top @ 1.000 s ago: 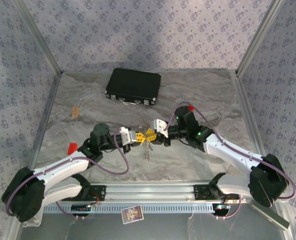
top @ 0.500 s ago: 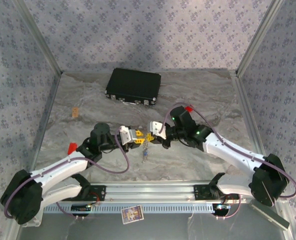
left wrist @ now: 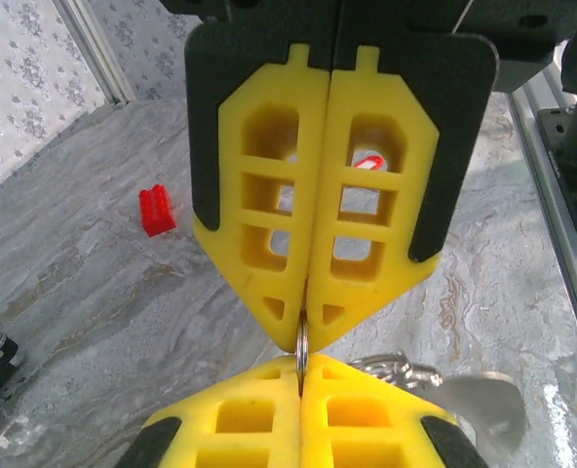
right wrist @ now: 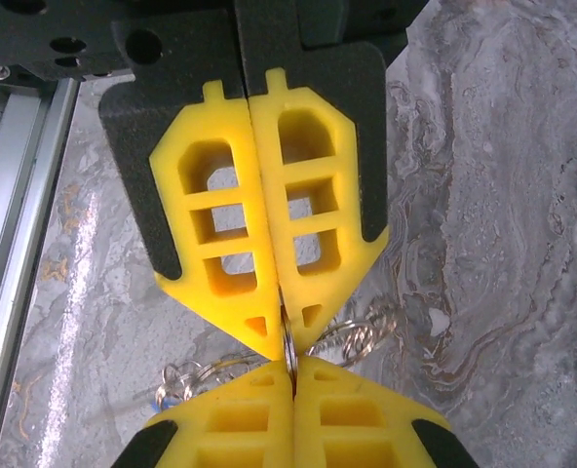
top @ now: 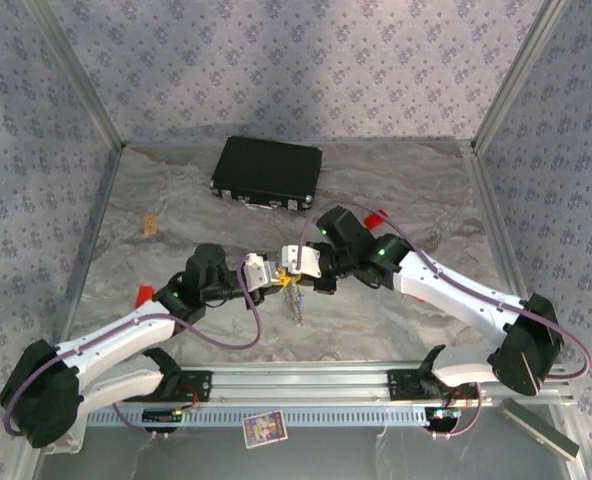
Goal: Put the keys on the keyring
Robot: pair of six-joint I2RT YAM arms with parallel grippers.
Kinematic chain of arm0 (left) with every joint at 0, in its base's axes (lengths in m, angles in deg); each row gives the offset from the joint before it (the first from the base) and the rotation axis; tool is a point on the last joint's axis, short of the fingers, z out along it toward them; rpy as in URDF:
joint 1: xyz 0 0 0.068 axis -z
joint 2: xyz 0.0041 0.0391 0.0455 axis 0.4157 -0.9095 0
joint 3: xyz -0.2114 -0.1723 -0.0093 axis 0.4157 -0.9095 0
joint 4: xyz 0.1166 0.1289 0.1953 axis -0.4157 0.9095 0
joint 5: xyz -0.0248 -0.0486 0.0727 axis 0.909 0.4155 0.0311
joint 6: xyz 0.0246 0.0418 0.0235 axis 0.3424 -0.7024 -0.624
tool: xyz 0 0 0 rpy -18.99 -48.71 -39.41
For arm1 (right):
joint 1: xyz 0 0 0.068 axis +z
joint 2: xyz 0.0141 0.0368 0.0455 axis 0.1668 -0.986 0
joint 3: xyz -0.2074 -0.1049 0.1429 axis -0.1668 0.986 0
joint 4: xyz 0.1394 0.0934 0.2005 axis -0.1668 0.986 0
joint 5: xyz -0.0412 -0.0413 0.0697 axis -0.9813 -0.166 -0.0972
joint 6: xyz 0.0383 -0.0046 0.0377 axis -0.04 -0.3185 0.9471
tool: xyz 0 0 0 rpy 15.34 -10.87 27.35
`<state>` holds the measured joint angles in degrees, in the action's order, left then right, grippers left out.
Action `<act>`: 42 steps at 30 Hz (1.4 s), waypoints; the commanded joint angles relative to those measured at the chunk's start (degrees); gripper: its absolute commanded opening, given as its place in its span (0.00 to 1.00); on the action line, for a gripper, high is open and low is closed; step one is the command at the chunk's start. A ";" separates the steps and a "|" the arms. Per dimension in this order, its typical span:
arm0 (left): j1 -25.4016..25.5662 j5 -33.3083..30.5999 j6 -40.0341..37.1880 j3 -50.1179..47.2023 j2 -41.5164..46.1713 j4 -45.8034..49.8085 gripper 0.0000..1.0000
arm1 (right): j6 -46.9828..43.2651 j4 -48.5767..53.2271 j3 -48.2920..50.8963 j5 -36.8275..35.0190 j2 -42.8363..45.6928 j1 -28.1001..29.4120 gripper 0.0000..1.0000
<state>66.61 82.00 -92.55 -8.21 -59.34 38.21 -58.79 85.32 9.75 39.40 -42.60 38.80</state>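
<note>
My two grippers meet tip to tip over the middle of the table (top: 176, 200), the left gripper (left wrist: 301, 382) reaching in from nine o'clock and the right gripper (right wrist: 291, 380) from three. The keys (top: 296, 303) dangle at six o'clock below that meeting point. Both pairs of jaws are clamped on the keyring (left wrist: 303, 349), held edge-on between them. I judge threading underway. Whether either key sits fully on, I cannot tell.

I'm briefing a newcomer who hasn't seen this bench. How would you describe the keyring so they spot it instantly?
On the table, in front of the black case, the arms meet tip to tip. The left pincer and right pincer are shut on the keyring: a thin silver wire loop between their yellow tips, unlike the flat keys beside it.
</note>
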 commanded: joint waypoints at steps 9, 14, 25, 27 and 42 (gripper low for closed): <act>-0.24 3.25 3.92 -4.93 0.34 -15.38 0.00 | 11.53 -22.33 15.01 20.24 7.86 -9.50 0.27; -1.31 4.85 7.68 -7.52 -0.33 -23.61 0.00 | 13.68 -28.11 18.14 21.80 6.98 -9.71 0.27; -1.75 6.62 8.90 -8.11 -0.79 -26.02 0.00 | 15.17 -33.45 18.59 24.45 3.60 -9.45 0.25; -1.71 6.69 8.91 -8.02 -0.87 -26.20 0.00 | 15.29 -33.76 18.36 24.83 3.33 -9.31 0.22; -1.63 2.33 7.25 -5.55 1.96 -15.58 0.20 | 9.86 -23.00 14.00 21.48 4.36 -7.99 0.00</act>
<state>64.75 85.61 -84.24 -16.47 -59.38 17.80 -45.30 55.88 27.15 63.13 -39.54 30.12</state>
